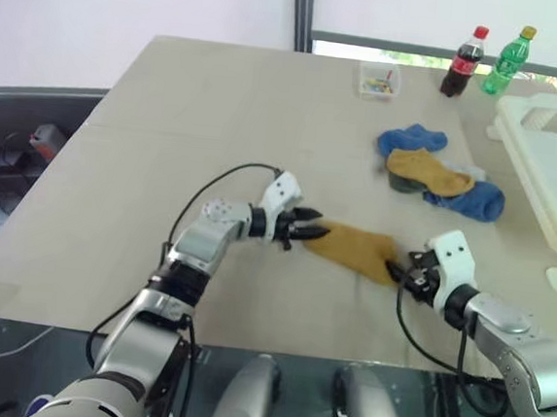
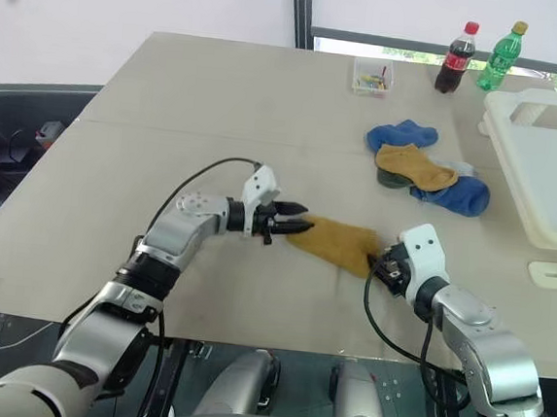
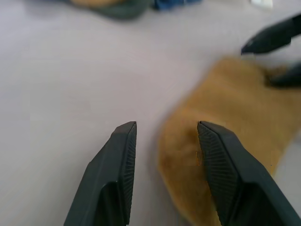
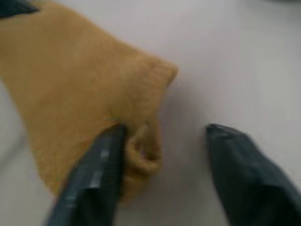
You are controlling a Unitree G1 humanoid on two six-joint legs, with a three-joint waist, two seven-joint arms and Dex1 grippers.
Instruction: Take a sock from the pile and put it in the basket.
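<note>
With the basket (image 1: 554, 184) at the right edge and the pile (image 1: 436, 171) above centre-right, both parted pincers, left gripper (image 1: 308, 230) and right gripper (image 1: 402, 271), flanked a lone mustard sock (image 1: 358, 250) mid-frame, apparently readying a pickup.

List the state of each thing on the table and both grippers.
Mustard sock: flat on table, apart from pile.
Pile: loose heap, untouched.
Basket: upright at table edge.
Cola bottle: upright, capped.
Green bottle: upright, capped.
Left gripper: jaws open.
Right gripper: jaws open.

Mustard-yellow sock (image 1: 356, 250), cream-white basket (image 1: 543, 198)
</note>
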